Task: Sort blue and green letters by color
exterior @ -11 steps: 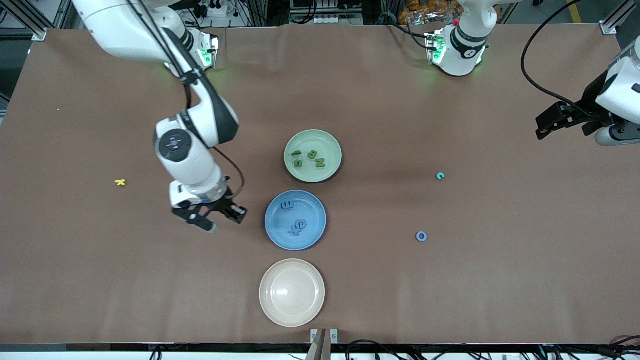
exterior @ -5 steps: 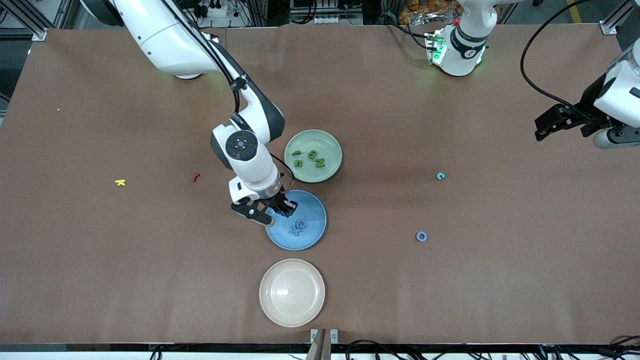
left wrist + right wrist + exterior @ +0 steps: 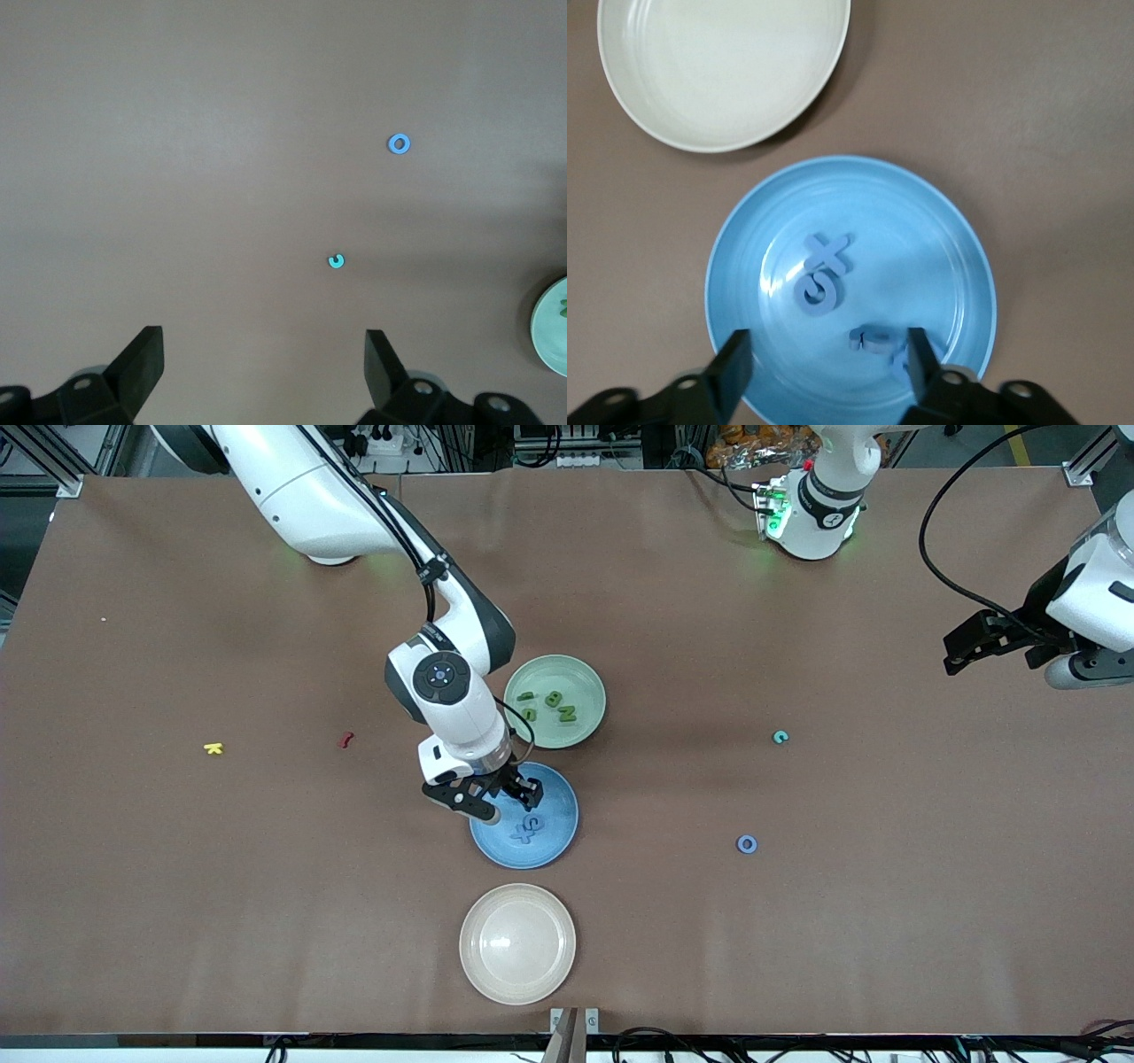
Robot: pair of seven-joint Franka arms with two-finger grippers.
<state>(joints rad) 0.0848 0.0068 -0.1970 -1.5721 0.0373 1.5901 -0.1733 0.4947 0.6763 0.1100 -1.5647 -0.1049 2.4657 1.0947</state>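
Since half a second ago the right arm has edged a little farther over the blue plate (image 3: 554,841), and its right pincer (image 3: 498,798) now hangs above that plate's rim on the side away from the front camera, fingers spread with nothing between them. In the right wrist view the blue plate (image 3: 957,239) holds a blue X (image 3: 826,252) touching a blue letter (image 3: 815,292) beside it, and a third blue piece (image 3: 873,338) lies between the open fingertips.

The green plate (image 3: 585,731), just beside the blue plate and farther from the front camera, carries four green letters (image 3: 549,704). The cream plate (image 3: 478,974), nearer the front camera than the blue plate, holds nothing.

Well away from the blue plate toward the left arm's end of the worktop (image 3: 797,957) lie a blue ring letter (image 3: 747,844) and a teal C (image 3: 780,736). Toward the right arm's end lie a dark red letter (image 3: 346,739) and a yellow K (image 3: 213,748).

The left arm waits at its end of the worktop, its left pincer (image 3: 264,367) wide open and empty.
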